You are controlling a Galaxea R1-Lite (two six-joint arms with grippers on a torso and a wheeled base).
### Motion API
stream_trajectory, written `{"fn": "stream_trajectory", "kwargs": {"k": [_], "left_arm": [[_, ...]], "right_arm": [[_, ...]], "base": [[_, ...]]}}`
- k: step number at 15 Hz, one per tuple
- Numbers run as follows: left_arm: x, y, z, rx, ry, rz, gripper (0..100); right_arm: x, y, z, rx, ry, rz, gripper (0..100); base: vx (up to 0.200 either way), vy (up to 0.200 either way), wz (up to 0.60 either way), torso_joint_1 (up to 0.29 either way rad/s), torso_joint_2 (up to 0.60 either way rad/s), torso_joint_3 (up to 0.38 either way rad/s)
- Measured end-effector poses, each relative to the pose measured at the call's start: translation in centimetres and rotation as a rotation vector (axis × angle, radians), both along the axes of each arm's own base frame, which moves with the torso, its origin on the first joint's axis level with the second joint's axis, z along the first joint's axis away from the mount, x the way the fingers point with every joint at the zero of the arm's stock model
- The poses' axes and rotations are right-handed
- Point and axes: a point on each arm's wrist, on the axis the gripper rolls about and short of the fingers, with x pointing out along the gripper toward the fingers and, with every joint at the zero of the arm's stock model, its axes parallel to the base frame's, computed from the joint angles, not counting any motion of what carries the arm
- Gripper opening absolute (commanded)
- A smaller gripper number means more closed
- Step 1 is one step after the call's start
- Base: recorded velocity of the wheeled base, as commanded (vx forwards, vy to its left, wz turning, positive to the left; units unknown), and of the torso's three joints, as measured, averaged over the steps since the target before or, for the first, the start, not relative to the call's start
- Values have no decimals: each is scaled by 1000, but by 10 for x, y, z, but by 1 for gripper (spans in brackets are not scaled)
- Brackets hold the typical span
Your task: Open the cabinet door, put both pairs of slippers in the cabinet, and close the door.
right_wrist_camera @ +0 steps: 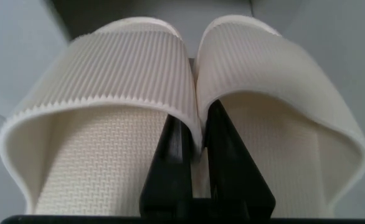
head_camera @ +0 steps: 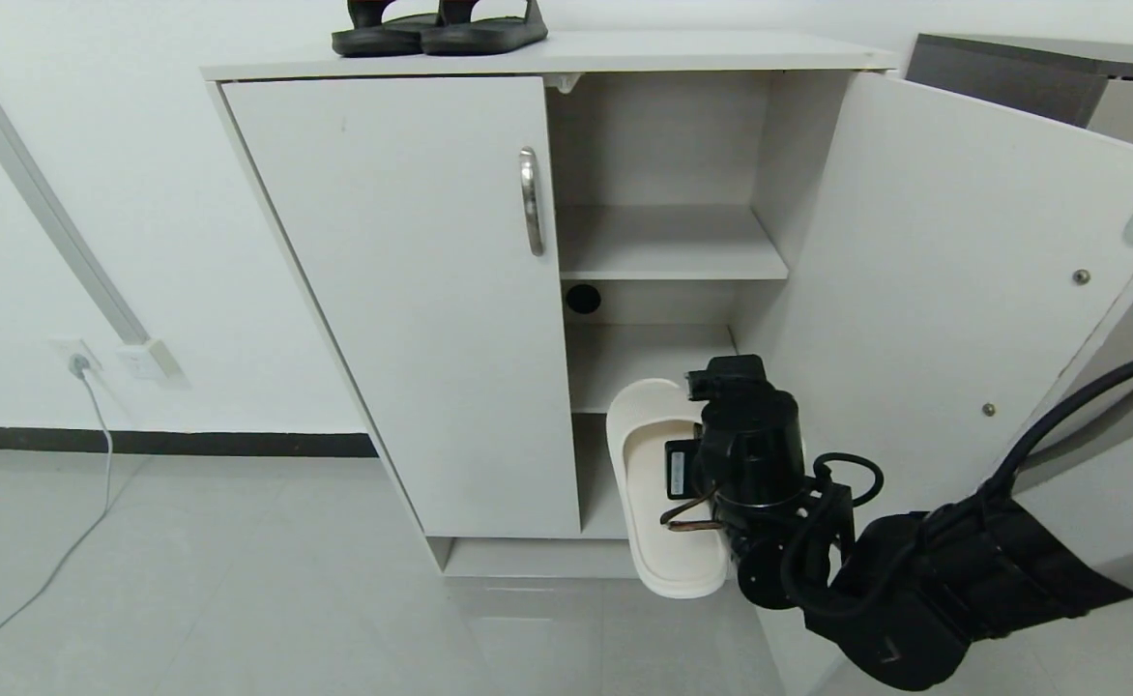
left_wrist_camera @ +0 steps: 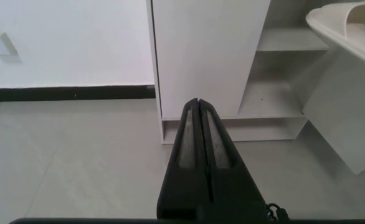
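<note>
You're seeing the R gripper (right_wrist_camera: 198, 163) pinching the white slippers (head_camera: 652, 464) by their inner straps, hanging low at the cabinet's (head_camera: 392, 290) open right side, black slippers (head_camera: 441, 31) sitting on top, L gripper (left_wrist_camera: 198, 134) pressing fingers together on nothing.

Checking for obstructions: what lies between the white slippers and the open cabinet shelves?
Nothing; the head view shows a bare stretch from the white slippers in the right gripper to the lower shelf.
</note>
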Motion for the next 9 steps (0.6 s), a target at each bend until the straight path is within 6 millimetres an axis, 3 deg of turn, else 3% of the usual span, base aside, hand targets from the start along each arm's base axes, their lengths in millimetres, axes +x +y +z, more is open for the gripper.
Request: {"fn": "stream_trajectory", "kwargs": {"k": [9], "left_arm": [[0,0,0,-1,0,0,0]], "right_arm": [[17,-12,-11,-22,21,-52,0]], "base": [[0,0,0,0,0,0]]}}
